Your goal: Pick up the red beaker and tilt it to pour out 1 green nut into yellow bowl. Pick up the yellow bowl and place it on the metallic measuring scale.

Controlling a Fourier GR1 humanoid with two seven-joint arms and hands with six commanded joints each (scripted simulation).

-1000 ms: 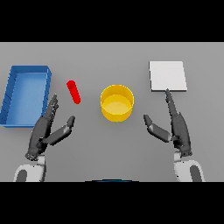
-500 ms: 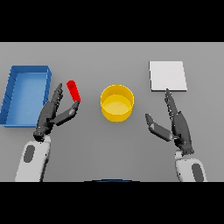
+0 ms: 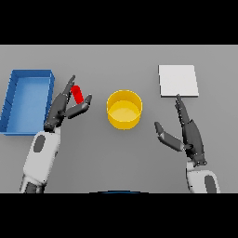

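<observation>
- Where the left hand (image 3: 62, 109) reaches in from the lower left, it sits at the red beaker (image 3: 77, 94), which stands upright on the grey bench (image 3: 119, 158) between the blue tray (image 3: 28, 100) and the yellow bowl (image 3: 124, 109).
- The left fingers (image 3: 65, 90) extend behind the beaker and the thumb lies just beside its lower end; the fingers are still open, and whether they actually touch the beaker cannot be told.
- The yellow bowl stands upright near the bench centre, apart from both hands.
- The metallic measuring scale (image 3: 178, 81), a flat pale square, lies to the right of the bowl, further back.
- The right hand (image 3: 186, 135) hovers below the scale, fingers straight and spread, holding nothing.
</observation>
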